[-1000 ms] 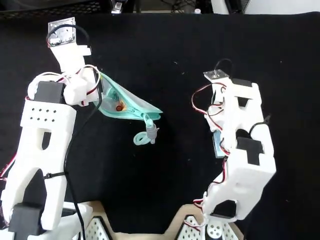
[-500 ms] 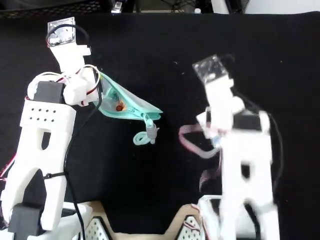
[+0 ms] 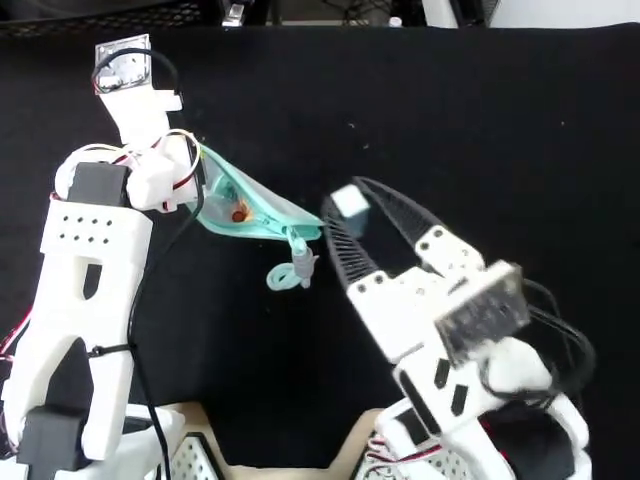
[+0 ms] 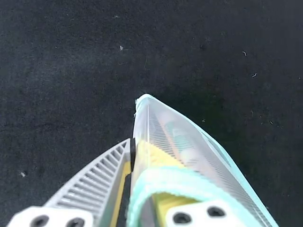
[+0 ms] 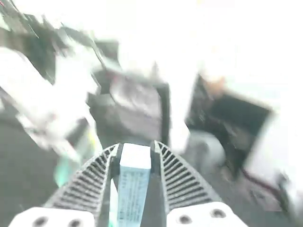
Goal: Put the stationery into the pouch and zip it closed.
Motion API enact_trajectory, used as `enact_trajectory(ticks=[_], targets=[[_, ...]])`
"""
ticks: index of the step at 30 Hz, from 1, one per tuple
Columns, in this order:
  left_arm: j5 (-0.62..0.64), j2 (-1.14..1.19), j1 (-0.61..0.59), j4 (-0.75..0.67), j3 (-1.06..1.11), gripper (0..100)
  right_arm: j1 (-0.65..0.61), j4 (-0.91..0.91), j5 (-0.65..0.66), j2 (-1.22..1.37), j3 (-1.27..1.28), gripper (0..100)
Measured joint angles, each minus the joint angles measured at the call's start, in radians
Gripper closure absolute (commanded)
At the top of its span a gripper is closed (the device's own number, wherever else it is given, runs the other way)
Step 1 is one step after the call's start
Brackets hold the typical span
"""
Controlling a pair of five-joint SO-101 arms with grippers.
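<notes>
A teal see-through pouch (image 3: 250, 212) hangs tilted just above the black table, its mouth edge pinched by my left gripper (image 3: 203, 182). In the left wrist view the pouch (image 4: 180, 142) runs out from that gripper (image 4: 136, 156), with stationery faintly visible inside. The pouch's zip pull and loop (image 3: 296, 266) dangle at its right tip. My right gripper (image 3: 352, 215) is raised beside that tip, shut on a small pale blue eraser (image 3: 350, 203). From the right wrist the eraser (image 5: 132, 182) stands clamped between the ribbed fingers (image 5: 90, 187).
The black cloth (image 3: 500, 120) covers the whole table. Both arm bases (image 3: 300, 455) stand at the front edge. The left arm's white body (image 3: 85, 290) takes up the left side.
The right arm has lifted off the table's right side and swung left toward the pouch's tip, carrying the eraser. The left arm and pouch have stayed put.
</notes>
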Motion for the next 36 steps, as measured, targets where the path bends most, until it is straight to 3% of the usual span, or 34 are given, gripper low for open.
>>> enact_trajectory(ticks=[4,11,20,28,36], targets=[[0.000,0.000,0.000,0.000,0.000,97,-0.106,-0.129,-0.008,0.127,-0.032,98.6],[0.000,0.000,0.000,0.000,0.000,97,-0.222,-0.187,-0.011,0.379,-0.077,98.6],[0.000,0.000,0.000,0.000,0.000,97,-0.222,-0.262,-0.009,0.493,-0.071,98.6],[0.000,0.000,-0.011,0.000,0.000,97,-0.181,-0.443,-0.014,0.482,0.138,98.6],[0.000,0.000,-0.014,0.000,0.000,97,-0.155,-0.477,-0.012,0.489,0.267,98.6]])
